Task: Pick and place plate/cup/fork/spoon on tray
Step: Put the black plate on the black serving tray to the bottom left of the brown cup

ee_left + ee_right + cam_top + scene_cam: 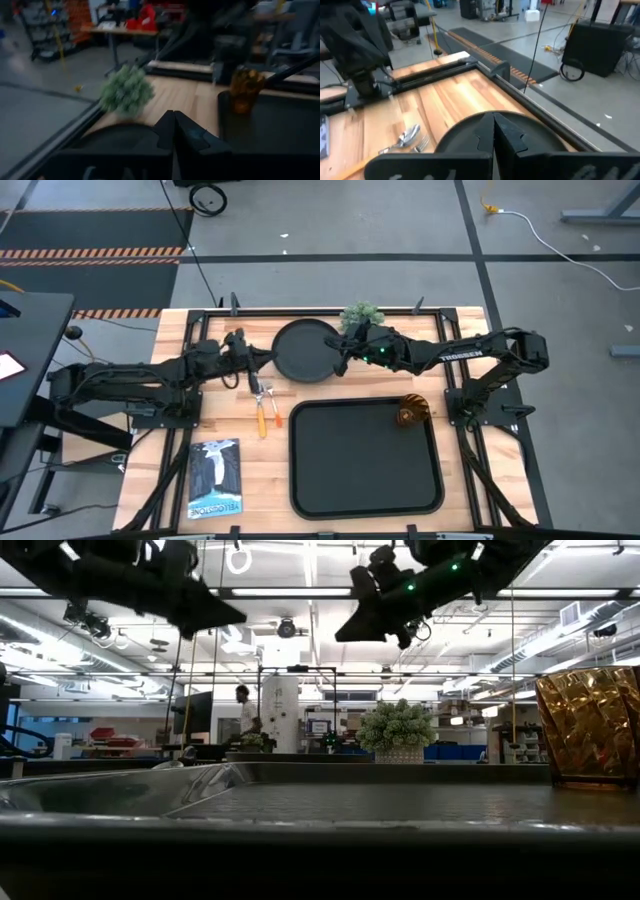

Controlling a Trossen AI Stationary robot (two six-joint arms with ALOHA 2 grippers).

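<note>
The round black plate (305, 348) lies on the wooden table beyond the tray's far edge. My left gripper (265, 360) is shut and stands above the plate's left rim (115, 137). My right gripper (343, 358) is shut and stands above its right rim (465, 132). The low view shows both grippers, left (225, 615) and right (350, 630), well above the table. The amber cup (412, 412) stands upright in the far right corner of the black tray (365, 505). The spoon (409, 135) and the fork (422, 144) lie side by side on the table left of the tray (265, 405).
A green spiky plant ball (362, 315) stands at the table's far edge, just beyond the plate and close to my right arm. A book (215, 478) lies at the near left, beside the tray. A dark metal frame runs round the table's edges.
</note>
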